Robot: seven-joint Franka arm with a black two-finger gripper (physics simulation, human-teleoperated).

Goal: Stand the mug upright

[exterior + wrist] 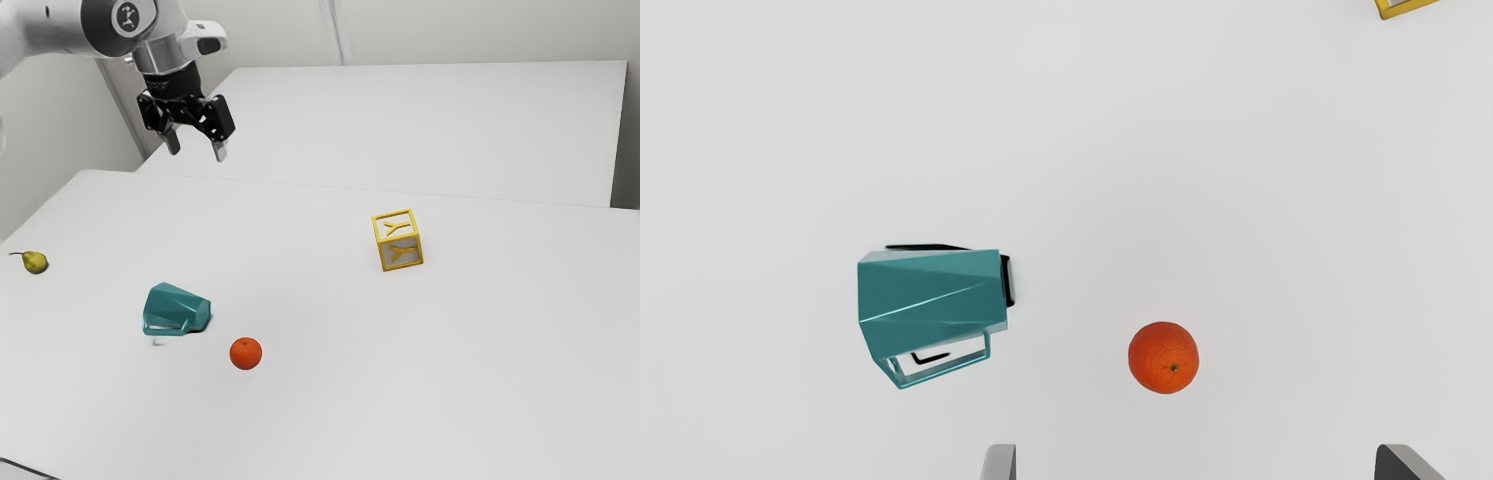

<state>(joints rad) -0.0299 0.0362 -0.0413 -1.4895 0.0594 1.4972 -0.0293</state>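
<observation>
My gripper (196, 150) is high above the table at the exterior view's upper left, open and holding nothing. In the wrist view the gripper (1196, 460) has its two fingertips wide apart. The teal faceted mug (176, 309) lies on its side on the table, well below the gripper, with its handle along the side nearest the exterior camera. From above, the mug (930, 300) shows its flank, and its narrower end faces the orange.
An orange (246, 353) (1164, 358) rests close to the mug's narrower end. A yellow-framed letter block (398, 240) (1406, 8) stands farther off, and a pear (35, 262) is at the exterior view's left on the white table (330, 420).
</observation>
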